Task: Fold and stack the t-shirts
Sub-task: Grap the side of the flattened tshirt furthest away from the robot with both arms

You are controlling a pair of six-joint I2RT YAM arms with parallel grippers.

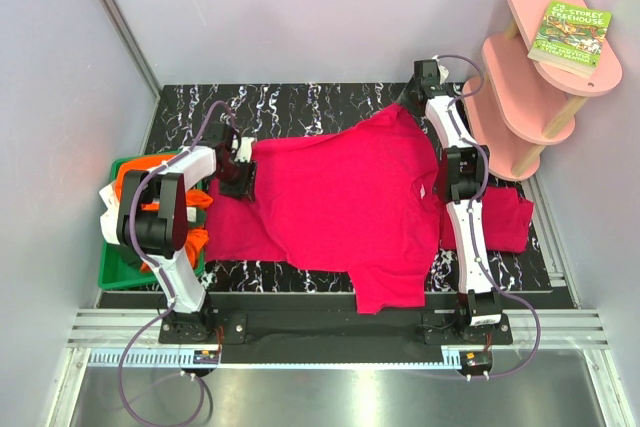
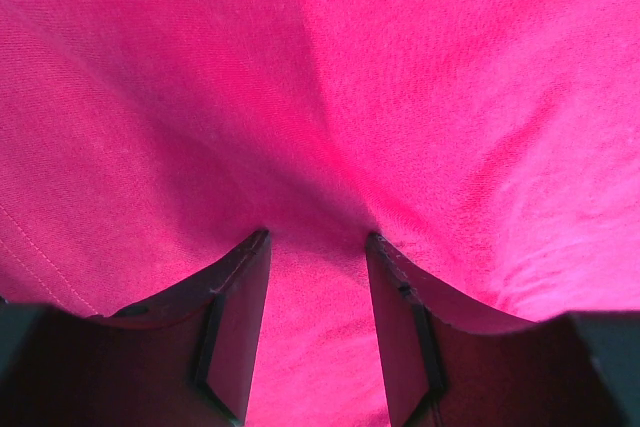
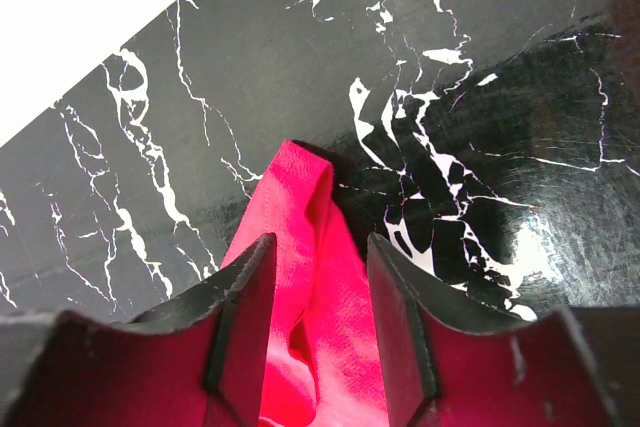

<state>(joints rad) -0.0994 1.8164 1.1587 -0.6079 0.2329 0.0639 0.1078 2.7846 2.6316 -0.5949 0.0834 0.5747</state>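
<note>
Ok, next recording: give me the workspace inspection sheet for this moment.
Surface: black marbled table.
Job's things: crimson t-shirt spread flat; another crimson shirt at right; orange and white shirts in the green tray.
Clutter: nothing seen.
Grippers: left gripper part open on the spread shirt; right gripper closing on its cloth at the far edge.
Cables: purple leads along both arms.
Surroundings: pink shelf holding a book.

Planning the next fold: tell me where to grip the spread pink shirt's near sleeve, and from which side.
Take the near sleeve at its free hem, from above at the table's near edge. It lies flat and clear of both arms, sticking out from the pink shirt toward the bases, so fingers can pinch its edge.
</note>
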